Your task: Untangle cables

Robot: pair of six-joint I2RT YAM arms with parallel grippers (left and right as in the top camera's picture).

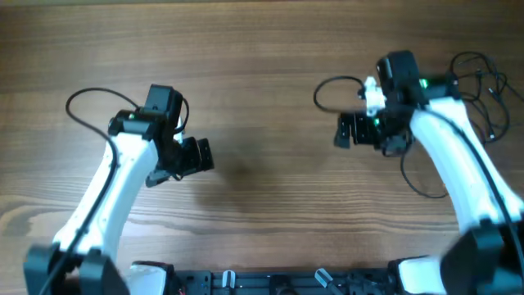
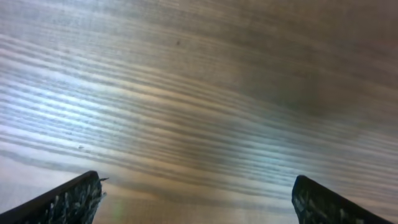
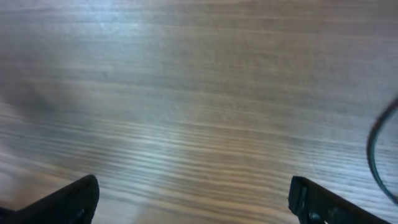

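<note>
Thin black cables [image 1: 485, 86] lie bunched at the far right of the bench [image 1: 262, 49], beyond the right arm. The left tool [image 1: 199, 156] and right tool [image 1: 350, 131] both gape wide, holding nothing. The cords look light, limp and slippery, so an outer loop or plug end is likely the best hold.
</note>
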